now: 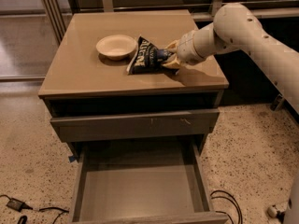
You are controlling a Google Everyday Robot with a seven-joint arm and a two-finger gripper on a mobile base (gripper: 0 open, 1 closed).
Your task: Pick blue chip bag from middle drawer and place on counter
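The blue chip bag [147,56] rests on the counter [93,73], just right of a white bowl, tilted with its lettering up. My gripper [169,55] reaches in from the right and is at the bag's right end, its fingers around the bag's edge. The middle drawer [140,190] stands pulled open below, its flat bottom bare.
A white bowl [116,46] sits on the counter left of the bag. The drawer above the open one is shut, with pale scratches on its front [135,124]. Black cables [28,209] lie on the speckled floor at lower left and lower right.
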